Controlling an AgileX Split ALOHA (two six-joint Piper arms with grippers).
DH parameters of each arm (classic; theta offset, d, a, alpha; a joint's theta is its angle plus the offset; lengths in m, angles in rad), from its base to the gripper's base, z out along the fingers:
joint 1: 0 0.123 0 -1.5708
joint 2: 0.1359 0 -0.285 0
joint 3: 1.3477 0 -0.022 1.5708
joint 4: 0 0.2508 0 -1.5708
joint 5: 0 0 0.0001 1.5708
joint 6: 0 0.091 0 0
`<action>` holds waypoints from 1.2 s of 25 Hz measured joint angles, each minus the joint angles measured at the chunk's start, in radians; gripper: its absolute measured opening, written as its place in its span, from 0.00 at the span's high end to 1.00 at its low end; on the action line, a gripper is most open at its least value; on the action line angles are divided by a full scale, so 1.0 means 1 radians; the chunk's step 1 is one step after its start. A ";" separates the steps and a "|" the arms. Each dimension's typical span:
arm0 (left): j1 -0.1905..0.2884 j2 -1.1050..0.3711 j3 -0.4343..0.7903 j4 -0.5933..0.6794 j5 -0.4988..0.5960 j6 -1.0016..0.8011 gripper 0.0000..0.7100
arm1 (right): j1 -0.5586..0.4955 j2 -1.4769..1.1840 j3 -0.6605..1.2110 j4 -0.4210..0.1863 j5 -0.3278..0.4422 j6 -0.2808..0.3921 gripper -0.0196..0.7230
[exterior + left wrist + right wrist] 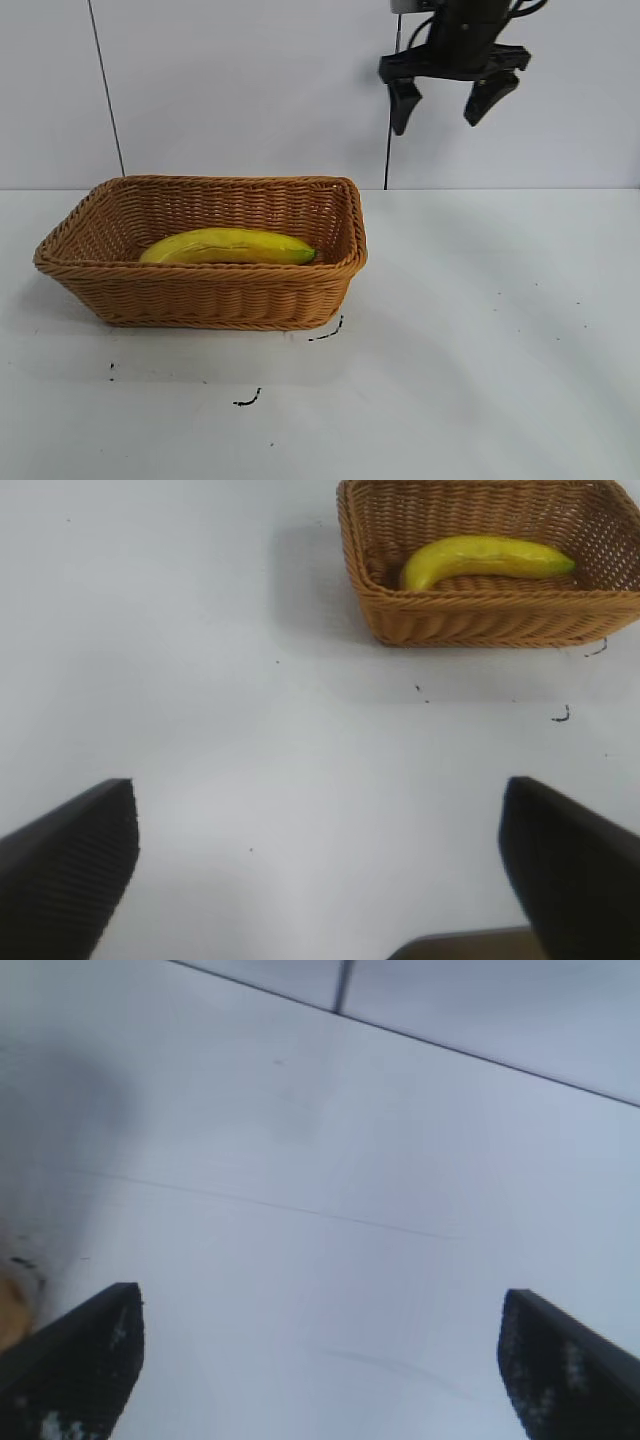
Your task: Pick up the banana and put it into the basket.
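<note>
You can treat the main job as done, judging by how things lie: the banana (pixel 228 246) rests lengthwise on the floor of the basket (pixel 200 300), fully below the braided rim, with its greenish tip toward the basket's right end wall. No tool touches it. What looks left for you is only to park the arms, if that is wanted.

Your right tool (pixel 444 102) hangs high above the counter (pixel 500 340), up and to the right of the basket and well clear of its rim. Its 2 fingers stand wide apart with nothing between them and nothing touching them; its wrist view shows only bare counter between the fingers.

Your left tool (pixel 320 870) is out of the exterior view. In its wrist view the 2 fingers are also spread wide and empty, over bare counter well apart from the basket.
</note>
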 joint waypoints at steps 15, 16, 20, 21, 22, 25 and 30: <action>0.000 0.000 0.000 0.000 0.000 0.000 0.02 | -0.122 -0.332 0.510 0.021 0.002 0.005 0.05; 0.000 0.000 0.000 0.000 0.000 0.000 0.02 | -0.122 -0.379 0.562 0.028 0.002 0.005 0.05; 0.000 0.000 0.000 0.000 0.000 0.000 0.02 | -0.122 -0.572 0.812 0.060 0.002 0.012 0.05; 0.000 0.000 0.000 0.000 0.000 0.000 0.02 | -0.122 -0.626 0.878 0.066 0.002 0.012 0.05; 0.000 0.000 0.000 0.000 0.000 0.000 0.02 | -0.122 -0.681 0.942 0.071 0.002 0.012 0.05; 0.000 0.000 0.000 0.000 0.000 0.000 0.02 | -0.122 -0.837 1.111 0.073 0.003 0.018 0.05; 0.000 0.000 0.000 0.000 0.000 0.000 0.02 | -0.122 -1.103 1.374 0.074 -0.018 0.018 0.05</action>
